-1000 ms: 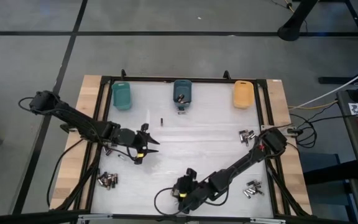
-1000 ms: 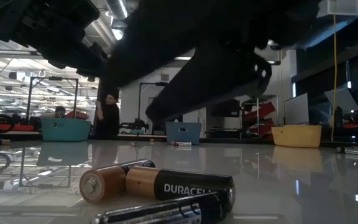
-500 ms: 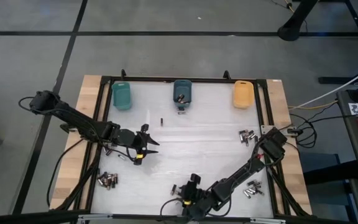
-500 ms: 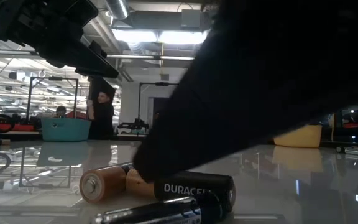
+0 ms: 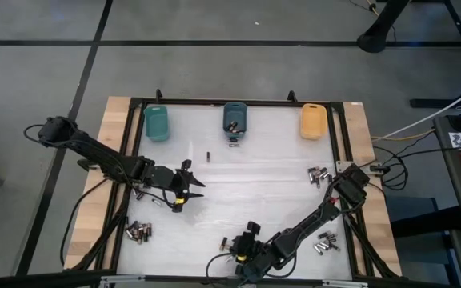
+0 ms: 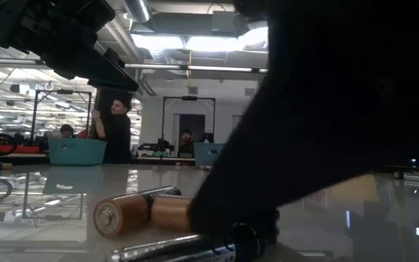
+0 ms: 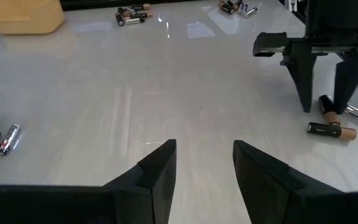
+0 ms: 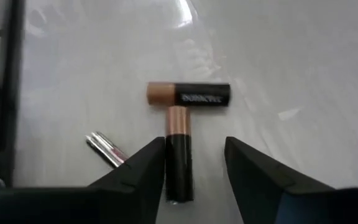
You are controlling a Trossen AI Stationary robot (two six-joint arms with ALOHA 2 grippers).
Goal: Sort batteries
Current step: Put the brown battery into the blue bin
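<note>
You're in what looks like a robotics lab: ceiling strip lights [image 6: 188,40], equipment racks [image 6: 57,116] and people [image 6: 115,127] standing far behind the white table [image 5: 254,192]

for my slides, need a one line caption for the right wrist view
Right gripper straddles a copper-topped battery on the white table, fingers open on either side, beside a second battery lying crosswise.

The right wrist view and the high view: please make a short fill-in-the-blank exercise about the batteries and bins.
1. Between the right gripper's dark fingers lies a black cylindrical battery with a coppery end, and it touches a second one, forming the letter ____.
2. At the white table's far edge stand ____ small rounded bins.
3. The orange bin stands nearest the ____ arm.

Missing words: T; three; right
</note>
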